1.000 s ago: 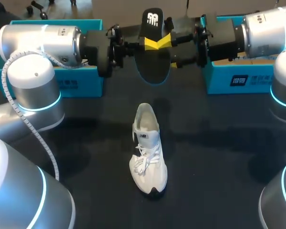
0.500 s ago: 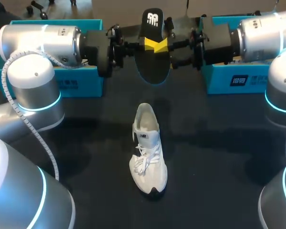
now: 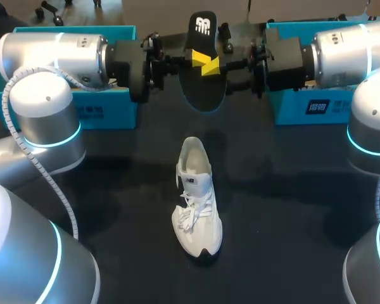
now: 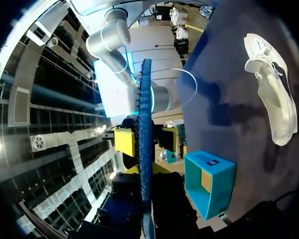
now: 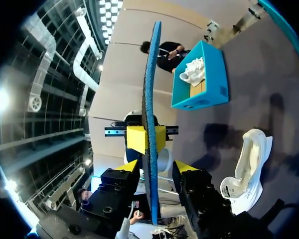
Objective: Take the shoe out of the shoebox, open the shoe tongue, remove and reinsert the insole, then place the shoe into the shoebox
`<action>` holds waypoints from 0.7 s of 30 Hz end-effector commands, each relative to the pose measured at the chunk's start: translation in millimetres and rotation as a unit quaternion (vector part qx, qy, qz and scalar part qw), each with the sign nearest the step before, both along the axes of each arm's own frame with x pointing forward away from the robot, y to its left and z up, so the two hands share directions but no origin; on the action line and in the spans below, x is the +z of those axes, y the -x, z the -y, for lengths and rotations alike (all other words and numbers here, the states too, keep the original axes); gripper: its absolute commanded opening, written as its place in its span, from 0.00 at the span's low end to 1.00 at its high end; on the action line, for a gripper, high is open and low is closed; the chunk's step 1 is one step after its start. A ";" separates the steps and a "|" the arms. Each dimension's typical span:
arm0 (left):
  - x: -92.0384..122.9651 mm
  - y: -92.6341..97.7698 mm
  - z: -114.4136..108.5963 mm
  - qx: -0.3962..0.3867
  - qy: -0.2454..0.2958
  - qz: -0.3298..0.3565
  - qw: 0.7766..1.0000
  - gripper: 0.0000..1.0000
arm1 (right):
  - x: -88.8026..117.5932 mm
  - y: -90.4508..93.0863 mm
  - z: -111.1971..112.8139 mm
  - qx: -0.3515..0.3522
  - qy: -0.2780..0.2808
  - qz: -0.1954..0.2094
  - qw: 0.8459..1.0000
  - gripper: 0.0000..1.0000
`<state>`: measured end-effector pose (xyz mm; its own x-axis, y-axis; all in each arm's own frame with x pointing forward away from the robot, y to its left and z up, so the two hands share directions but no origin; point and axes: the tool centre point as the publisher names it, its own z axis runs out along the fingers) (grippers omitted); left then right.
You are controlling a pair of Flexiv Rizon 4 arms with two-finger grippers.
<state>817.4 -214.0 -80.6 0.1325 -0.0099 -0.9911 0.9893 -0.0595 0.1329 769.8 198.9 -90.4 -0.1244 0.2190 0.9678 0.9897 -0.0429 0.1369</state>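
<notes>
Out at 10 o'clock on the dark table [image 3: 285, 209], seen from the head view, sat the left teal shoebox [image 3: 107, 109], and the right wrist view showed a second white shoe [image 5: 192, 72] lying inside it. Across the front of that box the left arm [image 3: 57, 50] reached level toward 3 o'clock. The left gripper [image 5: 147, 138] was clamped on the insole [image 3: 202, 92], with one yellow pad [image 5: 136, 139] pressed against each face. The insole hung clear above the table at 12 o'clock, standing on end: its narrow heel end was up and its broad forefoot end down, its black top face turned toward the head camera, and its blue edge showed as a thin line in both wrist views. Below it, near the table's centre and well apart from both boxes, the white shoe [image 3: 196, 202] stood upright on its sole. Its heel opening pointed to 12 o'clock, its dark-tipped toe to 6 o'clock, and its laces lay loose over the tongue. From 3 o'clock the right arm [image 3: 348, 50] came in level, facing the left one. The right gripper [image 5: 158, 168] stood with its fingers [image 5: 185, 167] partly open and closing, one on either side of the insole's edge, with a gap between each tip and the insole. Behind that arm, at 2 o'clock, the right teal shoebox [image 3: 304, 109] rested on the table, and its brown inside showed in the left wrist view.
</notes>
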 end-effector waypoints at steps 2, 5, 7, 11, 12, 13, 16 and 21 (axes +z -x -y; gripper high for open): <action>-0.8 0.6 0.9 0.001 0.001 0.001 1.000 0.00 | -4.1 0.2 -4.6 -0.001 -0.003 0.000 1.000 0.28; -0.8 0.6 0.9 0.001 0.001 0.001 1.000 0.00 | -4.8 0.0 -5.6 -0.001 -0.004 0.001 1.000 0.15; -0.8 0.6 0.9 0.001 0.001 0.001 1.000 0.00 | -5.1 -0.4 -6.2 0.000 -0.004 0.008 1.000 0.00; -0.8 0.6 0.9 0.001 0.001 0.001 1.000 0.00 | -5.1 -0.8 -6.5 -0.002 -0.005 0.020 1.000 0.00; -0.8 0.6 0.9 0.001 0.001 0.001 1.000 0.00 | -5.1 -0.7 -6.1 -0.002 -0.006 0.021 1.000 0.00; -0.8 0.6 0.9 0.001 0.001 0.001 1.000 0.42 | -5.2 -0.7 -5.8 -0.002 -0.006 0.021 1.000 0.00; -0.8 0.6 0.9 0.001 0.001 0.001 1.000 1.00 | -6.2 -0.7 -4.8 -0.002 -0.005 0.023 1.000 0.00; -0.8 0.6 0.9 0.001 0.001 0.001 1.000 1.00 | -6.9 -1.2 -4.3 -0.001 -0.004 0.026 1.000 0.00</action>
<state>817.3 -214.1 -80.9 0.1328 -0.0103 -0.9911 0.9893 -0.0593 0.1332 771.4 201.6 -96.7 -0.1749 0.2101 0.9619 0.9812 -0.0433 0.1879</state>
